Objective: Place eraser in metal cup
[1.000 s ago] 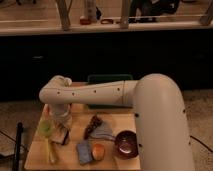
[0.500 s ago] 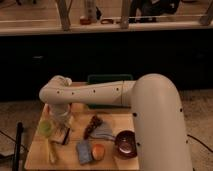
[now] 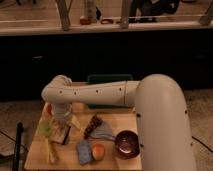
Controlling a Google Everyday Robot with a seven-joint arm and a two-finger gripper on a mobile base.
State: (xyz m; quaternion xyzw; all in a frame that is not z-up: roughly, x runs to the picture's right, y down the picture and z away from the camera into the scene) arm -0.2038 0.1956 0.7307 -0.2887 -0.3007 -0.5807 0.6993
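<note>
Jaws [image 3: 62, 131] low over table [image 3: 35, 156] left edge, beside pale green cup [image 3: 45, 129]

We log a cream-white arm [image 3: 95, 94] and hand [image 3: 61, 131] over the tan counter [image 3: 35, 155]. Dark maroon bowl [image 3: 127, 144]; blue-grey pad [image 3: 83, 151]; orange piece [image 3: 98, 151].

Dim warm light, brighter above; gripper [image 3: 61, 128] shadowed over table's [image 3: 36, 156] left.

Thick cream-white tubular arm [image 3: 125, 95], small dark dots, gripper [image 3: 62, 131] below
</note>
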